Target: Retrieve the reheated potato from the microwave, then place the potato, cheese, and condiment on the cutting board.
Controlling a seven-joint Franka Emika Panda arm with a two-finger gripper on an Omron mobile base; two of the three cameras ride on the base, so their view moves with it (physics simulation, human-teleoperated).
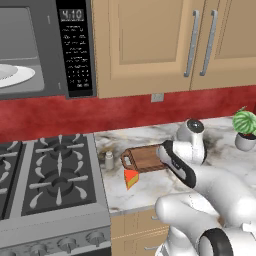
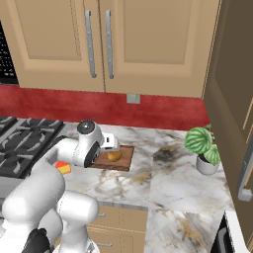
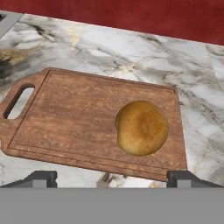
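The golden-brown potato (image 3: 141,127) (image 2: 114,156) lies on the right part of the reddish-brown cutting board (image 3: 74,116) (image 1: 145,158) (image 2: 126,159), free of any grip. My gripper (image 3: 113,178) hovers just above it, open, its fingertips (image 3: 43,177) spread wide at the board's near edge. On the marble counter in front of the board's handle end lies the yellow-orange cheese (image 1: 131,178) (image 2: 63,168). The pale grey condiment (image 1: 108,160) stands left of the handle, beside the stove. The microwave (image 1: 75,50) hangs at upper left, and its white plate (image 1: 15,75) shows bare.
A gas stove (image 1: 50,175) sits left of the counter. A potted plant (image 2: 203,148) (image 1: 245,127) stands to the right of the board. Wooden cabinets (image 2: 99,44) hang above a red backsplash. My own arm (image 1: 200,175) covers the board's right end in the left base view.
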